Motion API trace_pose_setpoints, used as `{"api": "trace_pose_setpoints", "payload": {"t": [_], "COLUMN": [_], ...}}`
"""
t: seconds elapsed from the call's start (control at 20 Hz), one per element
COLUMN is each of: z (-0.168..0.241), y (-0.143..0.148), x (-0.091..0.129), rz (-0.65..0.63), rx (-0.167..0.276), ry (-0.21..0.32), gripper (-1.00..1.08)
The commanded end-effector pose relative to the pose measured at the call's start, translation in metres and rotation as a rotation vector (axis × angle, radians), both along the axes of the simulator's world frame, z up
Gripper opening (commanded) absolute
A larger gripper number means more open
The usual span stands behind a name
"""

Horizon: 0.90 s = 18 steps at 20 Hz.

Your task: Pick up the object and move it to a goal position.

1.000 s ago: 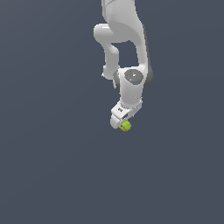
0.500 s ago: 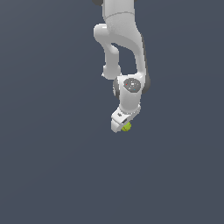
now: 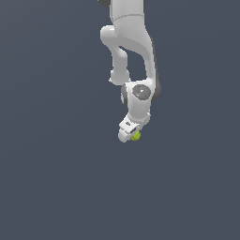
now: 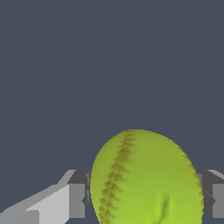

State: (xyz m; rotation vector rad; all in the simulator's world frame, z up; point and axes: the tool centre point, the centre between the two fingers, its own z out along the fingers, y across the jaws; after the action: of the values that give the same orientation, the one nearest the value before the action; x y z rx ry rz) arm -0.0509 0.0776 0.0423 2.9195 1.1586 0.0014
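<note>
Yellow-green ball (image 4: 146, 179) clamped in jaws, open surroundings

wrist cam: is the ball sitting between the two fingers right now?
Yes. In the wrist view the yellow-green ball fills the gap between the two fingers, one at each side of it.

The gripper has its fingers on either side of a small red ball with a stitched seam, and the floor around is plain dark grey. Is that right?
Not quite: the ball is yellow-green, not red. The wrist view shows it sitting between the fingers of the gripper, its stitched seam visible. The rest stands: the floor is plain dark grey.
</note>
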Motion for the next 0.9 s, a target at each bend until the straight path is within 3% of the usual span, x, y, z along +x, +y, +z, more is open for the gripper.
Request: {"api": "trace_pose_setpoints", "payload": {"t": [0.0, 0.45, 0.85], "z": [-0.001, 0.012, 0.053], "y": [0.001, -0.004, -0.017], "x": [0.000, 0.006, 0.029], "rz": [0.001, 0.000, 0.001], "rx": [0.000, 0.000, 0.001], "ry": [0.001, 0.000, 0.000], "gripper": [-1.00, -1.00, -1.00]}}
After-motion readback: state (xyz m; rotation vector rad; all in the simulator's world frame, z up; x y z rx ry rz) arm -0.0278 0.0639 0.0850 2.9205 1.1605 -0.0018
